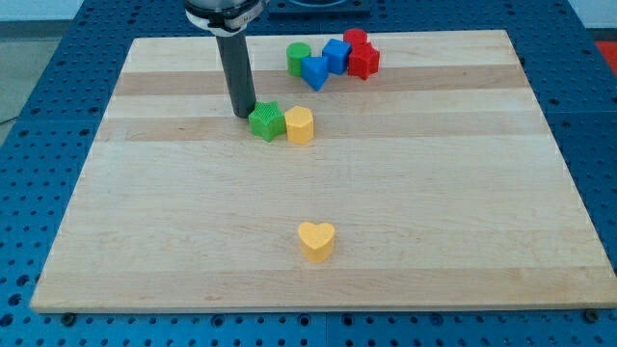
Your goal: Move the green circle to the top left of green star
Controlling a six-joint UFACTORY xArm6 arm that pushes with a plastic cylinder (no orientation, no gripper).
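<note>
Right now my tip (245, 115) rests on the wooden tabletop (145, 241), just beside the green star (267, 121) at its nine o'clock side, so close that I cannot tell if they touch. I carry no hand, only the straight dark rod, so nothing is spread or pinched.

The green star sits a little above the middle of the board, and a yellow block (300, 125), roughly hexagonal, stands at its three o'clock, touching or nearly so.

The green circle (298, 59) stands near the view's top edge, at about one o'clock from the green star and well apart from it. It is the leftmost piece of a small cluster: at its four o'clock, touching it, is a blue block (314, 71) of triangle-like shape; next comes a blue cube (335, 55); then two red blocks, one (363, 62) at the cluster's three o'clock end and another (356, 39) behind it, whose shapes I cannot make out.

A yellow heart (316, 240) lies alone at six o'clock from the yellow block, well apart, nearer the view's bottom.
</note>
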